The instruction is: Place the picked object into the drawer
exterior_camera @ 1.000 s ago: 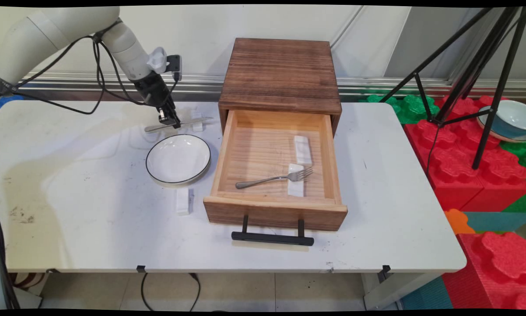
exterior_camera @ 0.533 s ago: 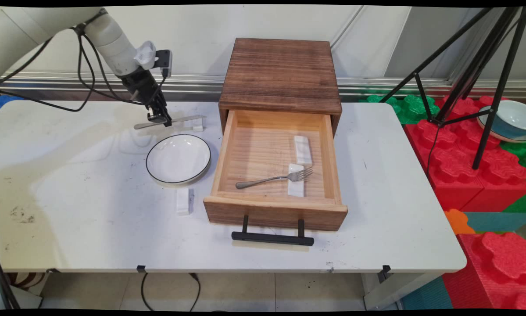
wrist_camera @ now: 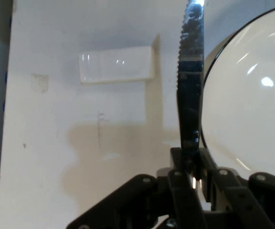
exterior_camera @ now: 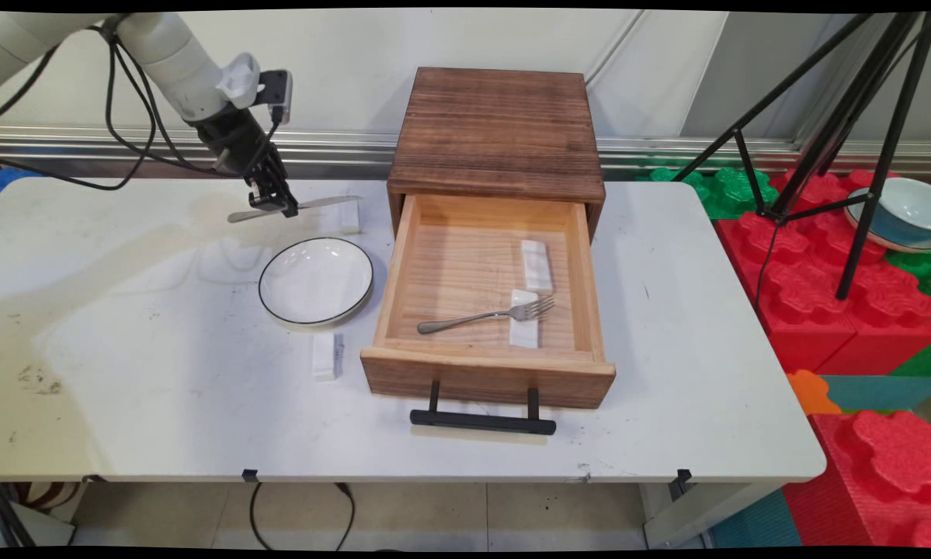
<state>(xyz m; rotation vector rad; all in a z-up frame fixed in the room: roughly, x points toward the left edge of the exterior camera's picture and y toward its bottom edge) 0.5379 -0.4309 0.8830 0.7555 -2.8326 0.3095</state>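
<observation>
My gripper is shut on a metal table knife and holds it level in the air above the table's back left. The serrated blade points toward the wooden drawer box. Below and to the right of the knife lies a small white rest on the table. A white plate with a dark rim sits in front of it. The box's drawer stands pulled out, holding a fork laid across one white rest, with another rest behind it.
Another white rest lies in front of the plate. A black tripod stands right of the table over red and green foam blocks, with a bowl on them. The black drawer handle juts toward the table's near edge.
The gripper has risen and drifted left with the knife, lifting its blade off the small white rest at the back of the table.
</observation>
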